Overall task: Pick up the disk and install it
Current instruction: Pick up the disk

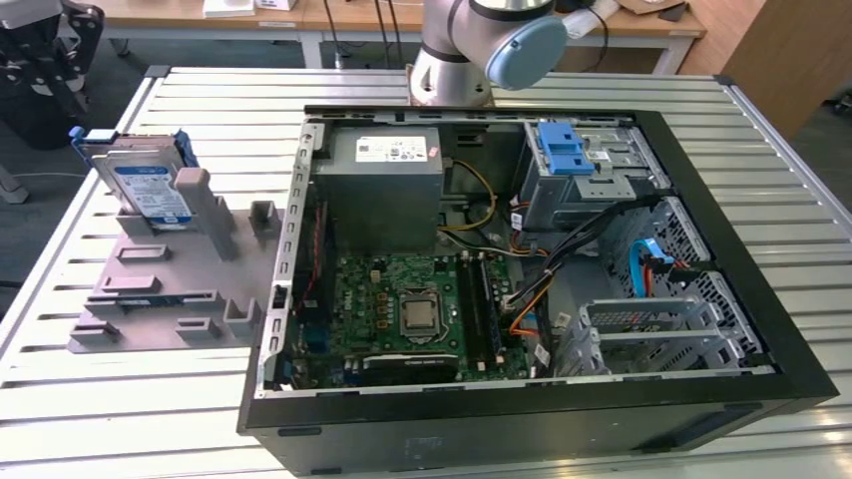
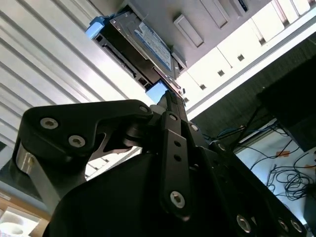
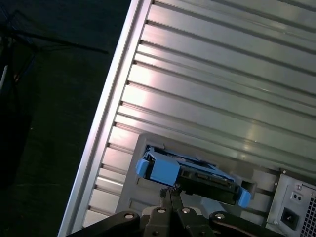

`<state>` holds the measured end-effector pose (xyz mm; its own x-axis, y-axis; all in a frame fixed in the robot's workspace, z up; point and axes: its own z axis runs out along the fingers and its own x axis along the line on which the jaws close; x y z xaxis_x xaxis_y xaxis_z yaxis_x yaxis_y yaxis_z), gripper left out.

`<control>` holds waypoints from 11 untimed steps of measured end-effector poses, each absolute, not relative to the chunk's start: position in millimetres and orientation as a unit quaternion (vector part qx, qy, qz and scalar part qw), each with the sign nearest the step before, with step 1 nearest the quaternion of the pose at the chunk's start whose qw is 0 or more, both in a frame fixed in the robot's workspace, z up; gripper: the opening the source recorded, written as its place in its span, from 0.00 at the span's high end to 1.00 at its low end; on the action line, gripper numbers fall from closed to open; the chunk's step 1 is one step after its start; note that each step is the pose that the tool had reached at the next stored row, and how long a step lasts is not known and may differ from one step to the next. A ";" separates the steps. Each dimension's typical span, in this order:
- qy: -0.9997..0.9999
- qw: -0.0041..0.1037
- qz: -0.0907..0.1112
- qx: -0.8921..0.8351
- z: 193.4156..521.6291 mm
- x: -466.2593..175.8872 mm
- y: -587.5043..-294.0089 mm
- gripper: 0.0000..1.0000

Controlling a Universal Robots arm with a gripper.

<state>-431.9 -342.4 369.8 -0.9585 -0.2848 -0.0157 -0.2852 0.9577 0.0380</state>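
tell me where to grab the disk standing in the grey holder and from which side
Probably its upper edge, pinching across the two flat faces from above. The disk stands on edge in the grey holder, with its lower part seated there and a grey post in front of its labelled face. That leaves the top, with its blue frame, looking like the free part.

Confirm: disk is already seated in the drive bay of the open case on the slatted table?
Not right. The exterior view shows the disk standing on edge in the grey holder, on the exterior view's left of the case, not in a drive bay. The case is open, on the slatted table.
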 end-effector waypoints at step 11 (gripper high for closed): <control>0.971 0.003 0.019 -0.238 369.3 -431.9 -342.4 0.89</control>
<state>-431.9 -342.4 369.3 -0.8872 -0.4612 -0.0150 -0.4615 0.8864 0.0361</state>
